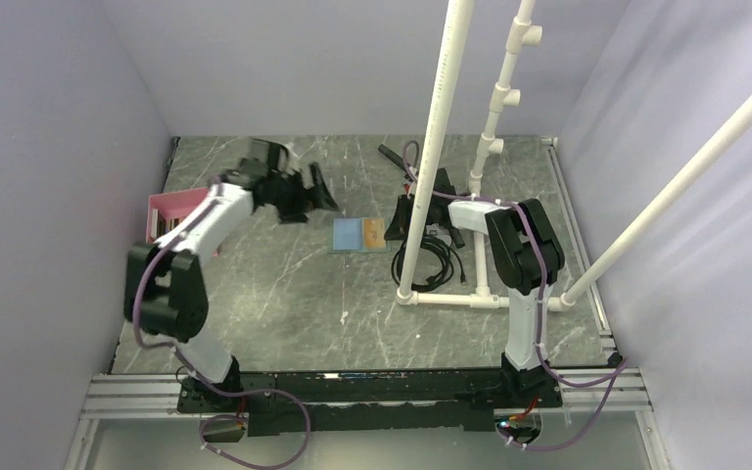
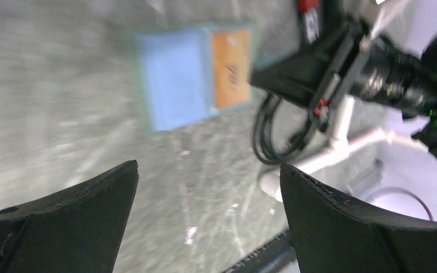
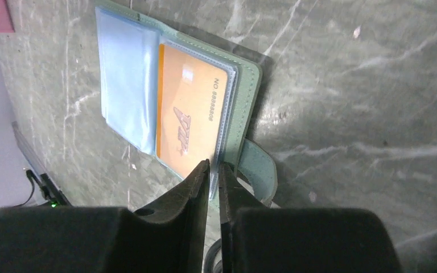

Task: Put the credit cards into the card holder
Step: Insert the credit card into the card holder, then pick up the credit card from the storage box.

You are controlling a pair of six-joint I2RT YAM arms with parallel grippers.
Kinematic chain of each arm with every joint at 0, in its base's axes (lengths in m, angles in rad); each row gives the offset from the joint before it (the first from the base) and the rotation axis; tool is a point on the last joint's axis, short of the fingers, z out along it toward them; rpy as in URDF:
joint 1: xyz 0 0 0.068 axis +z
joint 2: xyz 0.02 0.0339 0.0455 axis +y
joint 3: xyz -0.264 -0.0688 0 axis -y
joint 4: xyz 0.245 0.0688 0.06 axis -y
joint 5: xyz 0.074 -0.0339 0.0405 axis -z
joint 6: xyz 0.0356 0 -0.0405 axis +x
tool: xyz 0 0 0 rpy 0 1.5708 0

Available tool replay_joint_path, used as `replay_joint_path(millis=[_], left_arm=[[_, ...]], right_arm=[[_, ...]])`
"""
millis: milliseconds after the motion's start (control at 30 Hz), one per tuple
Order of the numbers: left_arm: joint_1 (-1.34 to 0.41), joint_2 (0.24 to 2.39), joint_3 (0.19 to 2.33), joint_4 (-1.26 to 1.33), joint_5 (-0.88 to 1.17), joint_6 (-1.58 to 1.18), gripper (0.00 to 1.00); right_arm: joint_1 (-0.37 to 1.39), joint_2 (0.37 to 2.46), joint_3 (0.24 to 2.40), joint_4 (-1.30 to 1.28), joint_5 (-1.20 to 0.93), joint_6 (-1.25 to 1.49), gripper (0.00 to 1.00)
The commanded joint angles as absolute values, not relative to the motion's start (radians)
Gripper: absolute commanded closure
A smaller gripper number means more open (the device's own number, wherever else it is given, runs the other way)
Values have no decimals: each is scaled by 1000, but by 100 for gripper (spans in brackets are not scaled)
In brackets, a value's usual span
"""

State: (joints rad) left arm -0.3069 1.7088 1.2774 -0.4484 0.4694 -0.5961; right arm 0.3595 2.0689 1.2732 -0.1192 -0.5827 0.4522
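The card holder [image 3: 128, 85] lies open and flat on the grey marbled tabletop [image 1: 284, 304], near its middle. Its muted-green cover frames pale blue clear sleeves. An orange credit card [image 3: 190, 125] with dark print sits in the sleeve on the half nearer the right arm. The green closure tab [image 3: 262, 168] sticks out from that same edge.

The right gripper [image 3: 213, 170] is at that edge, narrowed to a slit and nipping the border of a clear sleeve beside the tab. The left gripper [image 2: 207, 168] hangs above the tabletop on the holder's other side, spread wide and holding nothing; its view is blurred.

Bare tabletop lies between the holder and the arm bases. A white pipe frame [image 1: 450, 299] and a coiled black cable [image 1: 438, 262] crowd the right side. A pink tray [image 1: 168, 211] sits by the left wall.
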Motion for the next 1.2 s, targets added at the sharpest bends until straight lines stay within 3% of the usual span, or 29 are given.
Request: replay_joint_path(millis=[0, 100, 300, 500, 833, 1033, 1167], left_arm=[[-157, 1516, 1408, -835, 152, -327, 1], [-57, 1420, 1364, -836, -129, -257, 1], [193, 1370, 1251, -737, -295, -127, 1], [293, 1558, 1375, -837, -351, -50, 0], [332, 1829, 1524, -789, -527, -32, 2], [345, 1906, 1596, -803, -573, -41, 19], [344, 1930, 1619, -820, -536, -45, 41]], right_arm=[[369, 1991, 1194, -98, -467, 448, 85], [377, 1949, 1166, -74, -432, 464, 83], [399, 1904, 1149, -56, -439, 475, 80], [398, 1906, 1149, -41, -484, 482, 80], [399, 1909, 1151, -33, -511, 478, 79], [398, 1912, 1159, -40, -514, 471, 79], [399, 1917, 1160, -35, -525, 474, 79]])
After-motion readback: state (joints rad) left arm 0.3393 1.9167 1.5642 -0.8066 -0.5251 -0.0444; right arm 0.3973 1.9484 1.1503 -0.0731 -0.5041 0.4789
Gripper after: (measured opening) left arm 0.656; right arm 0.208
